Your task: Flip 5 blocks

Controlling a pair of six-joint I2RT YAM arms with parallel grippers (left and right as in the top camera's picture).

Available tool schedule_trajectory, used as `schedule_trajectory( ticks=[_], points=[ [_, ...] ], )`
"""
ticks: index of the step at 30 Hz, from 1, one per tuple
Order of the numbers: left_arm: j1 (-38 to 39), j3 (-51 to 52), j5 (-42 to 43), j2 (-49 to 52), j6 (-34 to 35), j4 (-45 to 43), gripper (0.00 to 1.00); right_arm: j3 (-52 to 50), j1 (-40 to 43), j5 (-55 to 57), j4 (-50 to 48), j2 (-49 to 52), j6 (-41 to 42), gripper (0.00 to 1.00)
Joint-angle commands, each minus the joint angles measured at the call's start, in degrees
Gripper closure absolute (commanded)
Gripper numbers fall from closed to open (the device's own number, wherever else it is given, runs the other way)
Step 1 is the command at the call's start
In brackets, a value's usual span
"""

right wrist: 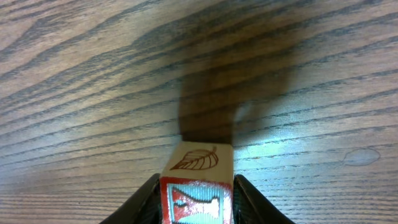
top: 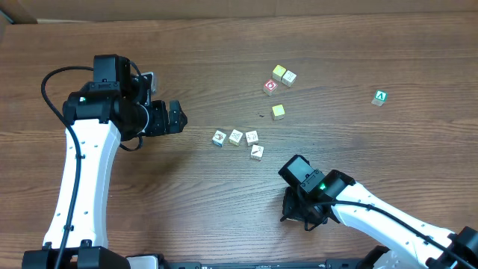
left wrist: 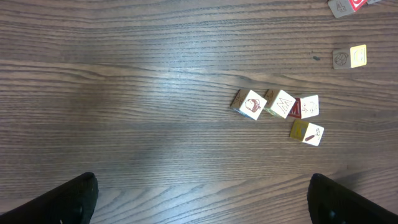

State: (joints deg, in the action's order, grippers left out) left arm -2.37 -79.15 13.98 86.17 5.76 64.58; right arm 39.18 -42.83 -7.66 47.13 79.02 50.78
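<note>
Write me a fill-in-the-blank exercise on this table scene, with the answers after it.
1. Between the fingers of the right gripper sits a block whose pale wooden face shows a drawn ____.
2. The left gripper has its jaws ____, with nothing between them.
3. In the overhead view, ____ printed blocks lie in one cluster nearest the left gripper.
4. The lettered cube, marked A, is coloured ____.

Missing words: leaf; open; four; green.
</note>
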Motion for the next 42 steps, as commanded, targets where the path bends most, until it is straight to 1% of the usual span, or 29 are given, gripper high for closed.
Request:
schedule_trajectory(
  ticks=[1, 4, 9, 13, 15, 17, 19, 20, 22, 23, 25, 27, 29, 31, 34, 37, 38, 39, 42],
  points=[
    [-0.2, -1.3, 0.7, 0.5, -0.4, 0.1, 0.0, -0.2, 0.2, 0.1, -0.3, -0.6, 0.3, 0.62],
    [-0.2, -1.3, 0.7, 0.5, -0.4, 0.1, 0.0, -0.2, 0.2, 0.1, -0.3, -0.6, 0.3, 0.6],
    [-0.2, -1.3, 0.7, 0.5, -0.4, 0.2, 0.0, 0.5, 0.2, 0.9, -0.3, -0.6, 0.2, 0.6],
    [-0.2, -1.3, 0.7, 0.5, -0.4, 0.2, 0.0, 8.0, 0.2, 4.7, 3.1, -0.6, -1.8, 0.59],
    [-0.2, -1.3, 0.7, 0.5, -0.5, 0.2, 0.0, 12.5, 0.2, 6.1, 4.7, -0.6, -4.3, 0.57],
    [-0.2, -1.2, 0.9, 0.5, -0.5, 0.1, 0.0, 16.5, 0.4, 6.1, 4.9, -0.6, -6.7, 0.49],
    [-0.1, -1.2, 1.1, 0.5, -0.7, 0.1, 0.0, 19.9, 1.3, 6.1, 5.2, -0.1, -7.7, 0.45],
    [0.0, -1.2, 1.1, 0.5, -0.7, 0.1, 0.04, 20.9, 1.9, 6.1, 5.2, 0.2, -7.8, 0.43],
    [0.7, -1.2, 1.4, 0.7, -1.7, 0.2, 0.06, 22.6, 3.8, 6.1, 5.1, 1.6, -7.8, 0.42],
    [1.3, -1.1, 2.0, 0.7, -2.4, 0.2, 0.09, 23.0, 4.8, 5.8, 5.0, 2.4, -8.2, 0.42],
    [3.0, -0.7, 4.9, 0.8, -5.6, 0.0, 0.18, 23.6, 7.4, 5.0, 5.1, 4.2, -8.9, 0.42],
    [5.7, -0.2, 6.5, 0.9, -8.2, -0.2, 0.18, 23.8, 11.2, 4.0, 5.6, 5.6, -8.9, 0.43],
    [9.0, 0.3, 6.4, 1.3, -9.4, -0.3, 0.15, 24.1, 15.3, 1.8, 6.2, 5.9, -9.7, 0.43],
    [13.2, 0.3, 6.0, 2.7, -10.1, -0.5, 0.18, 24.8, 19.4, -0.7, 7.4, 5.8, -11.2, 0.44],
    [19.1, 0.3, 3.7, 5.9, -9.5, -1.6, 0.3, 26.9, 24.5, -1.5, 10.8, 5.8, -13.6, 0.44],
    [24.8, 0.3, 1.0, 10.8, -8.5, -3.7, 0.44, 29.2, 28.9, -1.5, 14.8, 5.8, -16.2, 0.44],
    [26.3, 0.3, 0.8, 12.6, -8.5, -4.5, 0.45, 30.0, 30.1, -1.9, 15.9, 5.8, -17.4, 0.44],
    [27.6, 0.3, 0.8, 14.2, -8.6, -5.2, 0.45, 30.4, 30.9, -2.4, 16.7, 5.8, -18.4, 0.44],
    [31.5, 0.3, -0.2, 19.4, -9.0, -7.5, 0.38, 31.2, 32.7, -3.0, 18.5, 5.8, -19.6, 0.44]
  ],
)
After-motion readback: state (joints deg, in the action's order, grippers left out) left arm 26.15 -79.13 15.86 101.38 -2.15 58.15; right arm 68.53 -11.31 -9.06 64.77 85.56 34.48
